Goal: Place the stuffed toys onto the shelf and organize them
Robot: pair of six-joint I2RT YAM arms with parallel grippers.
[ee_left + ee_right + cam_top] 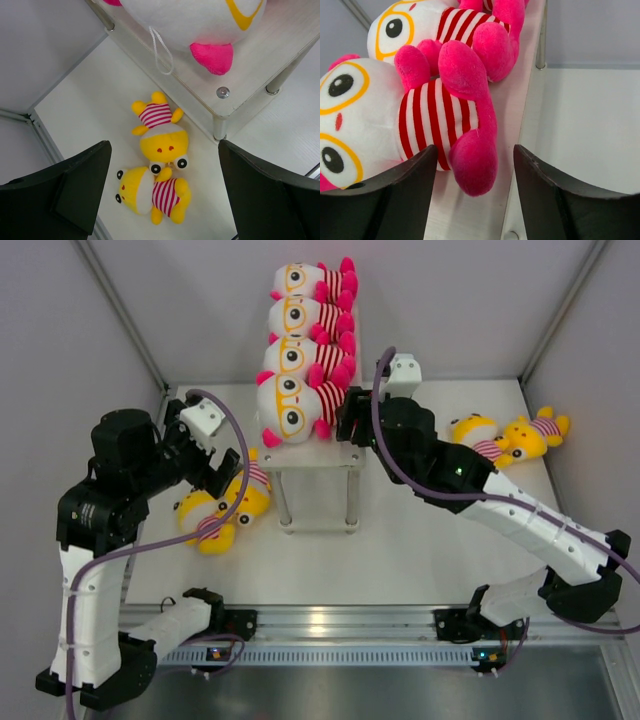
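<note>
Several white-headed stuffed toys (pixel 300 350) with pink limbs lie in a row on top of the white shelf (pixel 305 462). My right gripper (pixel 350 422) is open at the nearest one (pixel 292 408). In the right wrist view its jaws (pixel 476 185) stand on either side of that toy's pink leg (pixel 472 160), not closed on it. Two yellow stuffed toys (pixel 222 510) lie on the table left of the shelf. My left gripper (pixel 218 468) hovers open and empty above them (pixel 164 192). Two more yellow toys (pixel 510 438) lie at the right.
The shelf's thin metal legs (pixel 285 502) stand on the white table. Grey walls close in the back and both sides. An aluminium rail (pixel 340 620) runs along the near edge. The shelf corner (pixel 260 65) hangs over the left yellow toys.
</note>
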